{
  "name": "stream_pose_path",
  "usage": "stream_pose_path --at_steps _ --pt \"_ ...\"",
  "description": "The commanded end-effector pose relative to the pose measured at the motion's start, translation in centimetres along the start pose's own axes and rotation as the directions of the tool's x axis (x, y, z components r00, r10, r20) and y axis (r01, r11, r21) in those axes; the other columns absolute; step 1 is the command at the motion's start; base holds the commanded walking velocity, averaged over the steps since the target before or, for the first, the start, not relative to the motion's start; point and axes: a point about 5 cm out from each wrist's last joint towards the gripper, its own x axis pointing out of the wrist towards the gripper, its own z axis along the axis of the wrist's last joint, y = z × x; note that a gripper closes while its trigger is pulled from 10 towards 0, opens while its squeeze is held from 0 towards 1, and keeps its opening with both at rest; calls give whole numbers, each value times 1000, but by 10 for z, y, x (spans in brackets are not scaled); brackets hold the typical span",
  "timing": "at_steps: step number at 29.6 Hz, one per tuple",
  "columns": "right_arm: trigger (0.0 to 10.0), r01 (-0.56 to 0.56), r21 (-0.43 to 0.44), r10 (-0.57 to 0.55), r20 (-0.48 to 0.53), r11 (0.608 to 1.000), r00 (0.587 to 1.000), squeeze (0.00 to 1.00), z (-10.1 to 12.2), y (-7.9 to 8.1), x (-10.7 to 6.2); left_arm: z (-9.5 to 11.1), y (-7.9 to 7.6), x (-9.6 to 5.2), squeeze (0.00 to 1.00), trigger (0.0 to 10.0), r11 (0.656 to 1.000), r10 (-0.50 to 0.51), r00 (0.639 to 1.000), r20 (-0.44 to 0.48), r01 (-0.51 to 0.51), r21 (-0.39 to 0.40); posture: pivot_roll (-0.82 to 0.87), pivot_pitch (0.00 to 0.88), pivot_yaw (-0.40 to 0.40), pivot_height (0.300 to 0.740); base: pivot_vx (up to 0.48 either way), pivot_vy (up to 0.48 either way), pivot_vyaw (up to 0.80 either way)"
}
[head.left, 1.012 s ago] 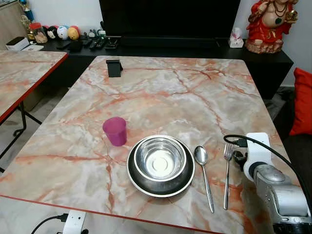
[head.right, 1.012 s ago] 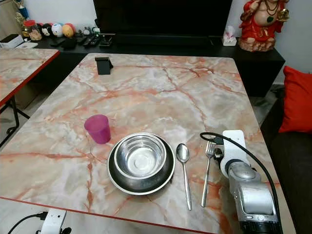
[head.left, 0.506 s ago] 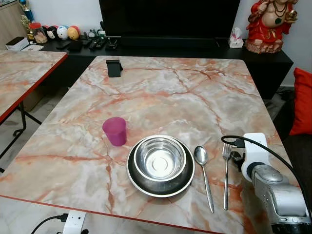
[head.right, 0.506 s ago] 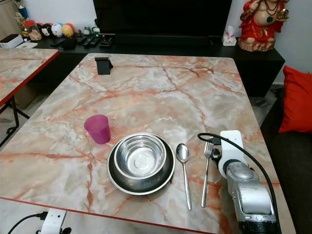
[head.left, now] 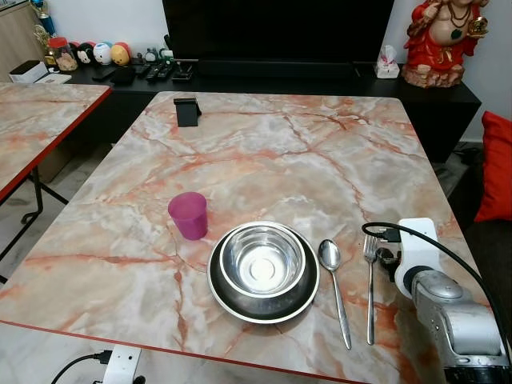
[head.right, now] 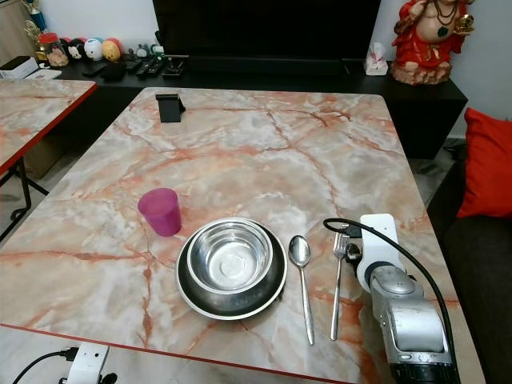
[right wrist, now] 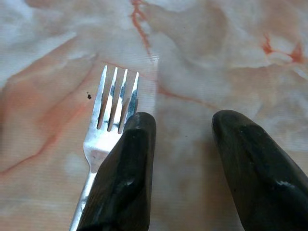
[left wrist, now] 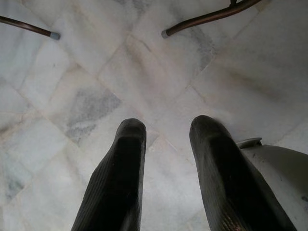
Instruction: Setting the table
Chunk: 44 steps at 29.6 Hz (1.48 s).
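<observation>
On the marble table point(head.left: 264, 152) a steel bowl point(head.left: 262, 260) sits inside a dark plate point(head.left: 264, 304). A pink cup point(head.left: 189, 214) stands to their left; a spoon point(head.left: 334, 280) and a fork point(head.left: 370, 284) lie to their right. My right arm point(head.left: 440, 308) reaches over the table's right edge, just right of the fork. In the right wrist view the right gripper point(right wrist: 185, 130) is open above the tabletop, the fork's tines point(right wrist: 113, 103) lying beside one finger, outside the gap. My left gripper point(left wrist: 166, 127) hangs open over the floor.
A small black stand point(head.left: 186, 110) sits at the table's far left. Behind are a dark TV cabinet point(head.left: 280, 76) and a red statue point(head.left: 440, 40). A second marble table point(head.left: 36, 120) stands to the left, a red cushion point(head.left: 498, 168) to the right. Chair legs point(left wrist: 202, 19) cross the floor.
My right arm has edged slightly left. The fork's tines have shifted slightly left; the other tableware has not moved.
</observation>
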Motion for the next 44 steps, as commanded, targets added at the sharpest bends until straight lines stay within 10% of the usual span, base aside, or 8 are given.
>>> stream_pose_path --at_steps 1,29,41,44 --pt "10000 -22 8 22 32 1000 999 0 6 4 -2 -1 2 0 0 10000 1000 3 1000 -8 -3 13 19 44 39 740 0 0 0" --pt "10000 4 12 -4 40 1000 999 0 6 4 -2 0 1 0 0 10000 1000 3 1000 -6 -3 16 18 43 39 740 0 0 0" --pt "10000 163 159 -203 282 974 938 0 30 -21 -16 -3 4 -1 0 10000 1000 6 1000 -12 -6 17 18 38 43 740 0 0 0" --pt "10000 153 228 -244 449 961 859 0 44 -16 -29 -4 6 -2 0 10000 1000 11 1000 -10 -11 25 14 31 47 740 0 0 0"
